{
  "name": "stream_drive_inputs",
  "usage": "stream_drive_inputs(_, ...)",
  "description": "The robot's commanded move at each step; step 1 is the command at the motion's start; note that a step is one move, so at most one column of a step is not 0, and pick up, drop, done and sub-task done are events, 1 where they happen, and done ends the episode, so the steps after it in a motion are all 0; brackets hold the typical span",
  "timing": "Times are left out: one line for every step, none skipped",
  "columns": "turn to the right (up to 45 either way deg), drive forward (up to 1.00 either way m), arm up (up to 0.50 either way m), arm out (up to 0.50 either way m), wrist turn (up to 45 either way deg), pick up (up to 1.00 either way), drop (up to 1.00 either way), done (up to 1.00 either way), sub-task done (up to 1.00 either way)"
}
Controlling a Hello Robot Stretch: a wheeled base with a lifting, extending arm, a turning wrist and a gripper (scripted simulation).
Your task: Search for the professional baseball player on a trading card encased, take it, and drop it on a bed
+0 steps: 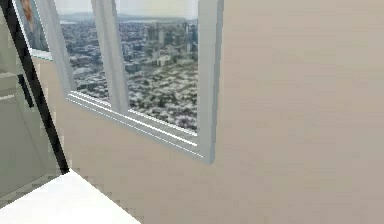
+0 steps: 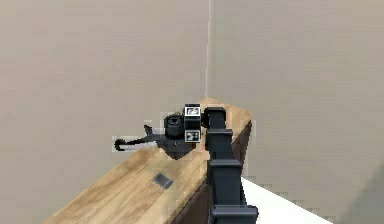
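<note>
My gripper (image 2: pixel 126 142) reaches out above the far edge of a wooden top (image 2: pixel 120 190) in the arm side view, at the end of the dark arm (image 2: pixel 222 170). Its thin fingers point toward the view's left, with bare beige wall behind them, and it holds nothing. A small flat dark-grey piece (image 2: pixel 161 181) lies on the wood below the gripper, nearer the arm. It is too small to tell whether it is the encased card.
The forward view has a wide window (image 1: pixel 135 70) over a city, set in a beige wall (image 1: pixel 300 120). A dark door frame (image 1: pixel 40 100) stands at its left, with pale floor (image 1: pixel 70 205) below. A wall corner (image 2: pixel 208 50) rises behind the wooden top.
</note>
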Motion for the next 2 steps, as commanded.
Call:
stream_drive_inputs(0.0,0.0,0.0,0.0,21.0,0.0,0.0,0.0,0.0)
stream_drive_inputs(0.0,0.0,-0.3,0.0,0.0,0.0,0.0,0.0,0.0)
